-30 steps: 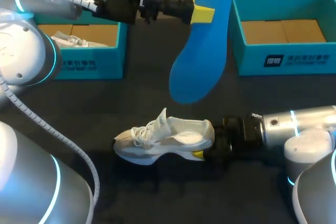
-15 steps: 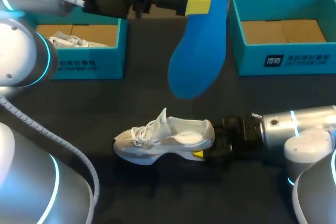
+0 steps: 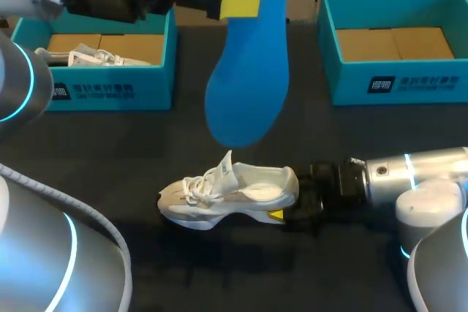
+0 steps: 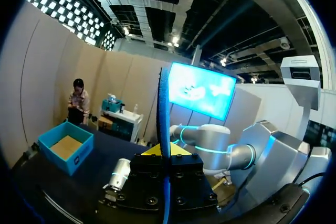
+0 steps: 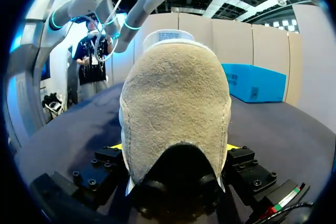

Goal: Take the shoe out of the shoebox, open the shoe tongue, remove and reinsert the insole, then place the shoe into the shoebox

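1. Far left on the tabletop: left shoebox, open, with a second white shoe inside. Could be struck by the left arm if lowered without care, though the arm passes high above it.
2. Next, left tool clenched on the blue insole near its upper part, high over the tabletop and well apart from the shoe below. Hangs long and free under the grip, so is likely to swing or bend on the way down and miss the opening. Shows only edge-on in the left wrist view, which makes alignment hard to judge from there.
3. In the middle: white shoe standing on its sole, toe to the left, tongue raised. May catch the insole tip at the collar and fold it; may narrow the opening if the tongue falls back.
4. Right tool grasping the shoe at the heel, one yellow tip on each side. Holds only the heel end, so may let the toe tip or slide under a downward push.
5. Far right: right shoebox, open, apart from the shoe. Cannot tell which box is the correct one; risk of the wrong choice.
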You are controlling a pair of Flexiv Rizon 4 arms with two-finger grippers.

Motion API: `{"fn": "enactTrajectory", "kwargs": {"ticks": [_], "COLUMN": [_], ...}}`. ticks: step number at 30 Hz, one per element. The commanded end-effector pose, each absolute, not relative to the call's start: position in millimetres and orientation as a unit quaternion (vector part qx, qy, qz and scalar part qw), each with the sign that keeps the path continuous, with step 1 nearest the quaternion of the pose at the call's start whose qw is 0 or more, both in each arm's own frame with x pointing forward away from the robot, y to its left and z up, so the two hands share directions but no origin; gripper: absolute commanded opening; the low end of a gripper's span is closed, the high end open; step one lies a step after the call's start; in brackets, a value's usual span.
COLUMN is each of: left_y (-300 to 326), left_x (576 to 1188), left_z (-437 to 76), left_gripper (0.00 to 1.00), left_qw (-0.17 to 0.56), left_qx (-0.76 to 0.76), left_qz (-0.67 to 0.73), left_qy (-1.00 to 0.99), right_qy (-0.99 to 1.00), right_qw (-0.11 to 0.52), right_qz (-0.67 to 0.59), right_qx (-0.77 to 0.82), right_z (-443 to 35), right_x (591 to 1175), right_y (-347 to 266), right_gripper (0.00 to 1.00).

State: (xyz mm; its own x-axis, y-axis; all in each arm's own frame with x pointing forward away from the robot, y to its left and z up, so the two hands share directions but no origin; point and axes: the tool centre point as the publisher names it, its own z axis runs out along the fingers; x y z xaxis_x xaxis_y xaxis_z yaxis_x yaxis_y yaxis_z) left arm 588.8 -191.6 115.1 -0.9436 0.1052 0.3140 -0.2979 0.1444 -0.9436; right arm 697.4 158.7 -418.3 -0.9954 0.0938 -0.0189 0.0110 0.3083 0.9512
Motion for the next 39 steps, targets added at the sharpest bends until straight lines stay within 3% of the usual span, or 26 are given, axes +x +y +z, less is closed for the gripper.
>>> {"fn": "enactTrajectory", "kwargs": {"ticks": [1,34,36,38,39], "left_y": [-182.7,-171.1,-171.1,-171.1,-171.1], "left_x": [585.0,566.5,566.5,566.5,566.5], "left_z": [121.5,136.9,136.9,136.9,136.9], "left_gripper": [0.00,0.00,0.00,0.00,0.00], "left_qw": [0.150,0.147,0.147,0.147,0.147], "left_qx": [0.064,0.084,0.084,0.084,0.084], "left_qz": [0.650,0.658,0.658,0.658,0.658], "left_qy": [-0.742,-0.734,-0.734,-0.734,-0.734], "right_qy": [0.809,0.812,0.812,0.810,0.812], "right_qw": [0.035,0.027,0.024,0.027,0.029], "right_qz": [0.585,0.582,0.583,0.585,0.583], "right_qx": [0.033,0.027,0.024,0.019,0.017], "right_z": [-417.5,-419.8,-420.6,-419.1,-418.0], "right_x": [697.0,696.8,696.3,695.1,694.7], "right_y": [160.2,159.6,159.9,160.4,160.1], "right_gripper": [0.00,0.00,0.40,1.00,1.00]}}
